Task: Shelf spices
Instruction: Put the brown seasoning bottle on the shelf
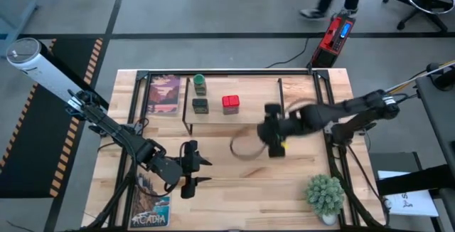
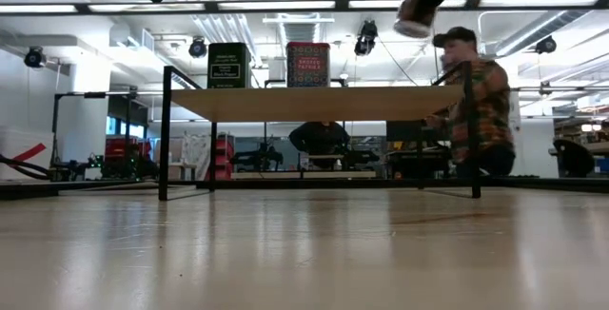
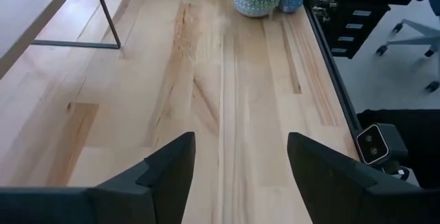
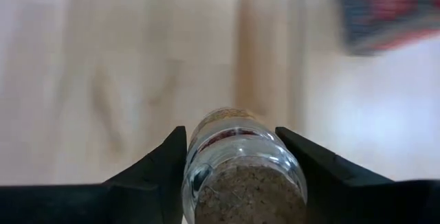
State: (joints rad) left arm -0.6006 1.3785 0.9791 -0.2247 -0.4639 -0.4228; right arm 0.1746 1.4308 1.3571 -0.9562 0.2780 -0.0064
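The shelf (image 1: 249, 93) is a light-wood board on thin black legs; it also shows in the low view (image 2: 314, 103). On it stand a green-lidded jar (image 1: 200, 83), a dark olive tin (image 1: 200, 105) and a red tin (image 1: 230, 103). My right gripper (image 1: 274, 136) is just in front of the shelf's right half, shut on a small round glass jar (image 4: 237, 162) of grey-brown spice. My left gripper (image 1: 193, 169) hangs open and empty over the table in front of the shelf; its wrist view (image 3: 237, 172) shows only bare tabletop between the fingers. My right gripper pinches the small jar's round sides (image 4: 199, 148) between its two fingers, one finger on each side. The jar is lifted clear and hangs higher than the shelf board, a little tilted, in the low view (image 2: 416, 15).
A picture book (image 1: 165, 95) lies left of the shelf and another (image 1: 153, 207) at the table's near left corner. A potted plant (image 1: 325, 195) stands at the near right. A person (image 2: 476, 110) is in the room behind the table.
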